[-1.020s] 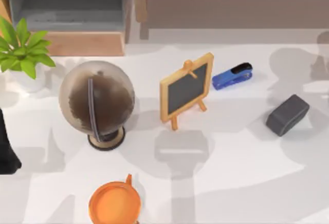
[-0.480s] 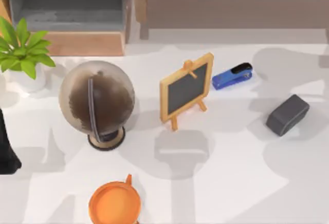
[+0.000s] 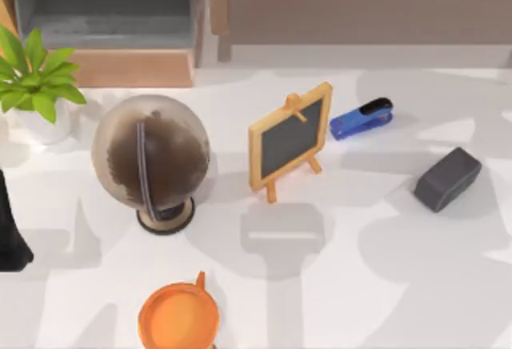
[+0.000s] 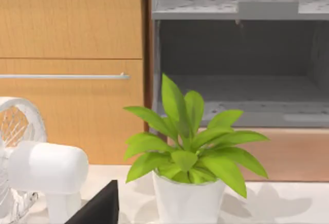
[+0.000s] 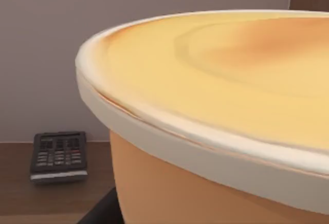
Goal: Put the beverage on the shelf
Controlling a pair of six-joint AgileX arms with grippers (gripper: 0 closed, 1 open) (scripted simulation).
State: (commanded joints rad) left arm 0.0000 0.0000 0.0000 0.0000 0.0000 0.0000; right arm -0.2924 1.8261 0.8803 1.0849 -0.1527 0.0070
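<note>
Closest to my right wrist camera is the beverage [image 5: 216,131], an orange tub-like cup under a cream lid. It is cut off on the far side and below, and I can make out no print on the part I see. A dark part of my right gripper [image 5: 103,211] lies against the cup's wall at its lower edge, but I cannot tell whether that gripper is clamped on it or spread. Behind the beverage, on a wooden board before a grey wall, lies a dark calculator [image 5: 58,154], its key markings too small to read. On the table, at 6 o'clock, an orange cup [image 3: 178,317] with a small handle is clipped by the near edge. My left arm [image 3: 10,233] sits at 9 o'clock, half out of frame. Its left gripper [image 4: 100,209] shows just as a black wedge, so I cannot tell its state either. Toward the middle stands a brown globe [image 3: 150,157] at about 10 o'clock, with a small wood-framed chalkboard easel [image 3: 290,139] just past centre. A dark grey block [image 3: 447,178] lies at 3 o'clock and a blue stapler [image 3: 362,118] at 2 o'clock. A potted plant [image 3: 36,81] stands far left, beside a white fan [image 4: 31,167]. Beyond them are the grey shelf [image 4: 236,93] and a wooden cabinet [image 4: 72,39].
</note>
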